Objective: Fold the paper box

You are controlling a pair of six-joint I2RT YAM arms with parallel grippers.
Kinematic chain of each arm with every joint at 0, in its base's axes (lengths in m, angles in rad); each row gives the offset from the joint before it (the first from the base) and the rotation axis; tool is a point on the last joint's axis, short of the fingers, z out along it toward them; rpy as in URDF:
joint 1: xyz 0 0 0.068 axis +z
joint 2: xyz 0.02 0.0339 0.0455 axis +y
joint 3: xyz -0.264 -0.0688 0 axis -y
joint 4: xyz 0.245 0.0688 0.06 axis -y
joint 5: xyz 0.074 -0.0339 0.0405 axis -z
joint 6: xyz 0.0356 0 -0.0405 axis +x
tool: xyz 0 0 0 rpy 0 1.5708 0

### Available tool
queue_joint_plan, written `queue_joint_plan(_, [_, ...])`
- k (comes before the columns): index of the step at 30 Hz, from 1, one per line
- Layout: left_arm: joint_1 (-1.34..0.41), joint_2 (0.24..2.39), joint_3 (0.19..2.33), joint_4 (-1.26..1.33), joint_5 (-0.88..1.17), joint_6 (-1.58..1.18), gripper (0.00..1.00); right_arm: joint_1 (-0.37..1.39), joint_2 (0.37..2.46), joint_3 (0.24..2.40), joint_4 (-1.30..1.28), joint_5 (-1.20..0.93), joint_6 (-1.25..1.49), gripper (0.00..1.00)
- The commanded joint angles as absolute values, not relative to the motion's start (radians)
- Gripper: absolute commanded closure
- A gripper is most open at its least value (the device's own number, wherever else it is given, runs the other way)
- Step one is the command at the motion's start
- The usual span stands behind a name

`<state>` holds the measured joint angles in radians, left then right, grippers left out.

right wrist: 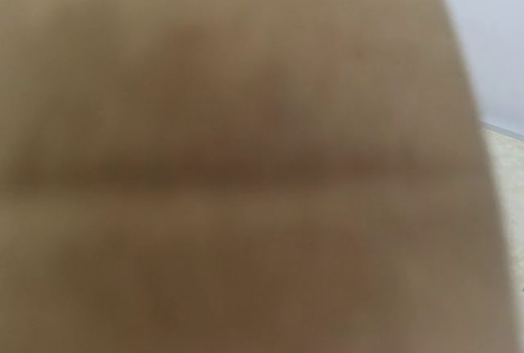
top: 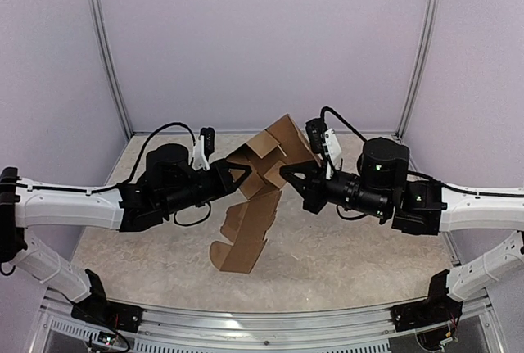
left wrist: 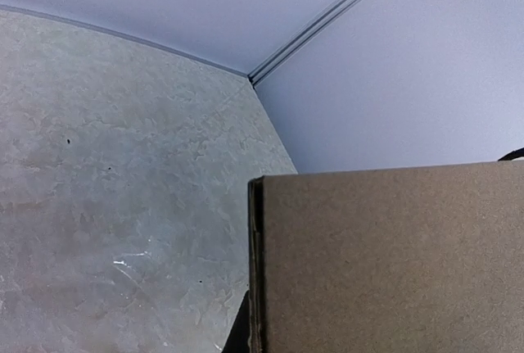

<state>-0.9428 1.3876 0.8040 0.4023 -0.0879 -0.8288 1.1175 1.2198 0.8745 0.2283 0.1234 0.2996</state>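
Brown cardboard die-cut paper box [top: 246, 234], half-formed, hangs mid-table between your arms, with its bottom flap down by the mottled beige tabletop [top: 344, 255]. Step: raising panels. Next you need to crease one wall with the other side braced. Left gripper [top: 243, 173] looks pinched narrow on a panel. Right gripper [top: 288, 174] touches cardboard; it's shut.

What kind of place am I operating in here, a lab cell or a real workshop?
Probably a lab test cell: plain lavender walls framed by aluminium posts, and a mottled tabletop where the paper box is being worked.
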Motion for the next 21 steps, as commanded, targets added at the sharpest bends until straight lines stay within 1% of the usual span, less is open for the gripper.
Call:
queue_joint_plan(1, [-0.923, 1.352, 0.797, 0.408, -0.097, -0.802, 1.00, 1.126, 1.150, 0.861, 0.127, 0.109, 0.287, 1.00])
queue_joint_plan(4, [-0.909, 1.343, 0.789, 0.402, -0.103, -0.793, 1.00, 1.126, 1.087, 0.825, 0.080, 0.092, 0.289, 0.99])
queue_joint_plan(8, [-0.901, 1.332, 0.785, 0.379, -0.117, -0.763, 1.00, 1.126, 0.983, 0.771, 0.011, 0.105, 0.285, 0.91])
queue_joint_plan(13, [-0.897, 1.326, 0.786, 0.354, -0.130, -0.720, 1.00, 1.126, 0.864, 0.735, -0.107, 0.157, 0.279, 0.78])
queue_joint_plan(21, [-0.900, 1.318, 0.775, 0.308, -0.195, -0.608, 1.00, 1.126, 0.788, 0.775, -0.222, 0.177, 0.257, 0.67])
